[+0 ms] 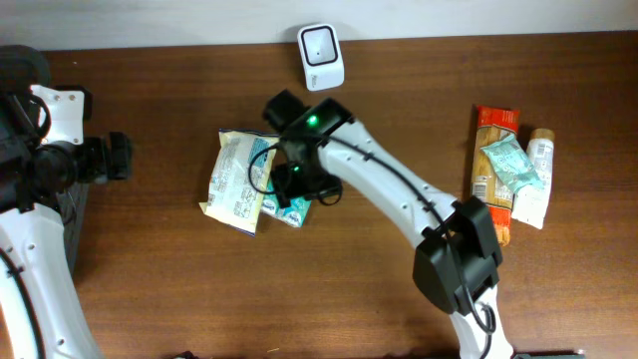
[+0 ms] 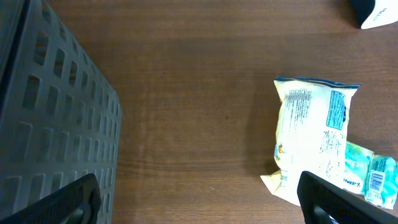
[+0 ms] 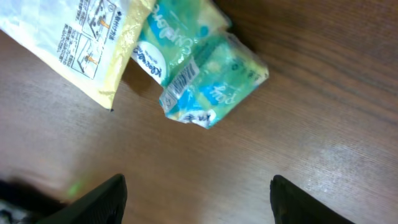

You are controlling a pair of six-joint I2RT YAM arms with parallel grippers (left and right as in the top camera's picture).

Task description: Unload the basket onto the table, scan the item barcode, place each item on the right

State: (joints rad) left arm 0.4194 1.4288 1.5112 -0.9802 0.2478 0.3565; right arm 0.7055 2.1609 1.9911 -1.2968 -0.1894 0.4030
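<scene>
Dark brown wooden tabletop (image 1: pixel 150 299). Right gripper (image 3: pixel 199 186) — jaws spread, empty, above a small teal-and-white crinkled plastic packet (image 3: pixel 208 71) lying flat, touching a yellow-white snack bag (image 3: pixel 81 43). Likely light, soft, slippery — pinch across its narrow body, keeping the barcode label (image 3: pixel 179 82) exposed.

1. A dark brown wooden table (image 1: pixel 150 289), its grain running side to side, carries everything in the overhead view.
2. A white barcode scanner (image 1: pixel 321 57) lies at the far edge, near the middle.
3. A pale yellow snack bag (image 1: pixel 235 181) lies flat, printed side up, left of centre.
4. A teal-green soft pack (image 3: pixel 205 81), barcode label up, touches the bag's lower corner.
5. On the right, an orange packet (image 1: pixel 495 118) and a white tube (image 1: pixel 538 175) lie side by side, with a teal sachet (image 1: pixel 510 165) across them.
6. A grey slotted crate (image 2: pixel 50 124) stands at the left side.
</scene>
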